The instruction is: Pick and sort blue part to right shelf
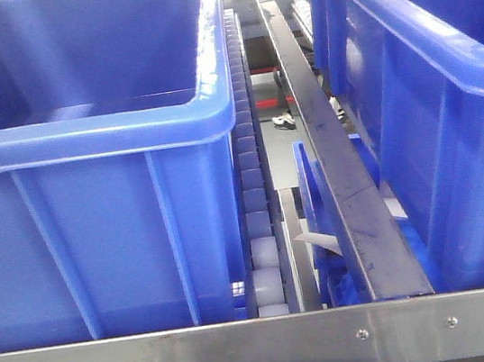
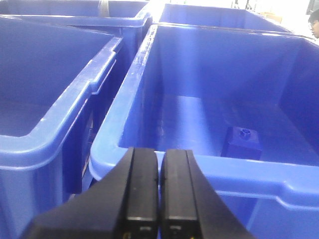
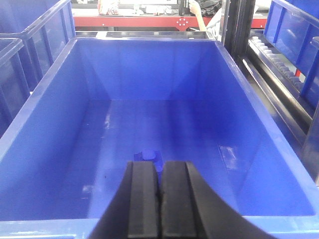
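Looking into the big blue bin [image 3: 45,164] under my right tool [image 3: 160,199], I saw the blue part [image 3: 148,155] on its floor just ahead of the pressed-together, empty fingers, so I judged I must spread them before descending. My left tool [image 2: 159,194] was likewise closed and empty, hovering at the rim of another bin [image 2: 149,164] holding a second small blue block [image 2: 242,142].

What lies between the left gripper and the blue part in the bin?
In the left wrist view, the bin's near rim lies between the left gripper and the blue part.
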You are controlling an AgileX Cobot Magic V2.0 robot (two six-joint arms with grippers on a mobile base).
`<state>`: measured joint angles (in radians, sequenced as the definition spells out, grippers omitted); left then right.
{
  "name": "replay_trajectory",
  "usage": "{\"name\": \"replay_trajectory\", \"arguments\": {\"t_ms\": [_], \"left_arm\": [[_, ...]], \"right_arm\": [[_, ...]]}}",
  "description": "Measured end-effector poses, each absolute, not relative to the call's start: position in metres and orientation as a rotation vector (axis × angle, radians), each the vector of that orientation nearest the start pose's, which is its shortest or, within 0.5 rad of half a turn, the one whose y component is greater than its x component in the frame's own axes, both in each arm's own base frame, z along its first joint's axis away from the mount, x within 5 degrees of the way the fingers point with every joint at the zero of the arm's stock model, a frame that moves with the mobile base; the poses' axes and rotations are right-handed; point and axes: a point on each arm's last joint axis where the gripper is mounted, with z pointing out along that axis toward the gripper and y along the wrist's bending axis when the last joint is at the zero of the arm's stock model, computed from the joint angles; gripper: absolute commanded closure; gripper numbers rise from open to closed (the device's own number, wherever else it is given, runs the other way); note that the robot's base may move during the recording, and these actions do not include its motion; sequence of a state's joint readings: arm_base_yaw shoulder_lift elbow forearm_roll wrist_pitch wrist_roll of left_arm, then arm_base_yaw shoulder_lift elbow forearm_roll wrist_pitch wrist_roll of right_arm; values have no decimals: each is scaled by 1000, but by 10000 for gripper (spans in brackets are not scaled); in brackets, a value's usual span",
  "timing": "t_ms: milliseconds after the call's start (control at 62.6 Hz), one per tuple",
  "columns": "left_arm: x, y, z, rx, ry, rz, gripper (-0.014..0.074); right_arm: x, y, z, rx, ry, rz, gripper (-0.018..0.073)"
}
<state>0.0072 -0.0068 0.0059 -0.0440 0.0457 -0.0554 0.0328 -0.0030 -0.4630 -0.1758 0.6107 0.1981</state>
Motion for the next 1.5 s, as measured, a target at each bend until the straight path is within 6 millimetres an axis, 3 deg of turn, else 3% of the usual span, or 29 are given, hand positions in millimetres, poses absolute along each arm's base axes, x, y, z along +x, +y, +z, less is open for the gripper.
{"name": "replay_trajectory", "arguments": {"t_ms": [719, 830, 1006, 1214, 1501], "left_arm": [[56, 0, 207, -80, 1527, -75, 473], [56, 0, 207, -80, 1527, -75, 473], [56, 0, 207, -80, 1527, -75, 473], [56, 0, 207, -80, 1527, -75, 473], [56, 0, 207, -80, 1527, -75, 473]], "right_arm": [[12, -8, 304, 97, 1625, 2, 525], [21, -6, 288, 96, 1647, 30, 525], [40, -2, 245, 99, 1698, 86, 525], [54, 2, 210, 61, 1610, 105, 525], [57, 2, 202, 49, 1543, 101, 525]]}}
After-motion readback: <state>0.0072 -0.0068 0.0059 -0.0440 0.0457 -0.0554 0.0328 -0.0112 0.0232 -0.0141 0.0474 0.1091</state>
